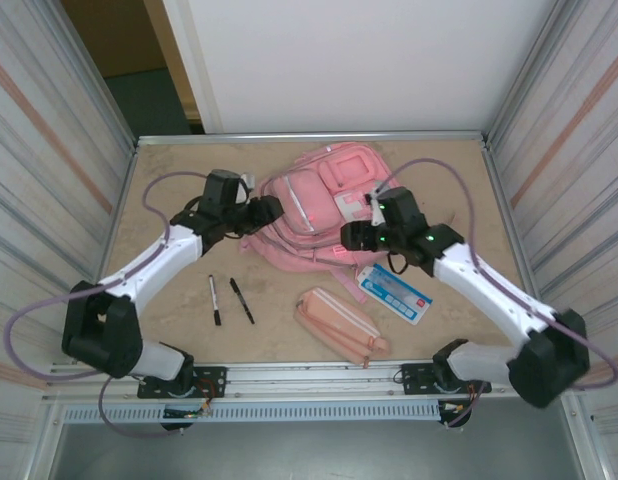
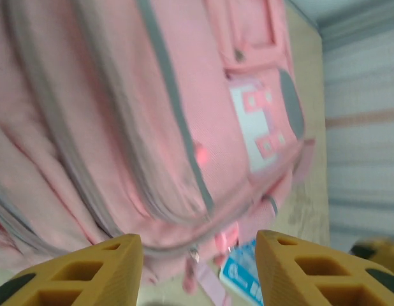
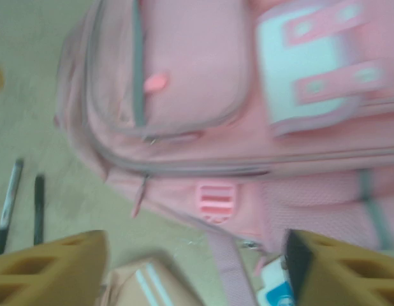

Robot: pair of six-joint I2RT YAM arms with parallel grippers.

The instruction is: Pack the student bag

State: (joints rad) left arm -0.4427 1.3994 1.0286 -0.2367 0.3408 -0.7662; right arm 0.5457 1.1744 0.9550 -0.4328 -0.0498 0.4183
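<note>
1. Left end effector [image 2: 198,271]: yellow fingers parted, nothing between them; released, hovering close over pink fabric.
2. Right end effector [image 3: 197,268]: fingers spread wide and empty, above the bag's lower edge.
3. Student bag [image 1: 319,205]: lies flat at upper centre of the top view, front pockets up, between both end effectors.
4. Pencil case [image 1: 339,325]: lower centre, apart from the bag; a blue-white packet [image 1: 394,293] lies to its upper right.
5. A black pen [image 1: 215,299] and a second pen [image 1: 241,300] lie side by side, left of centre on the bench [image 1: 189,320].

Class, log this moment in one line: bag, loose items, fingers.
student bag: on table | unpacked: two pens, pencil case, blue packet | left fingers: open, empty | right fingers: open, empty
</note>
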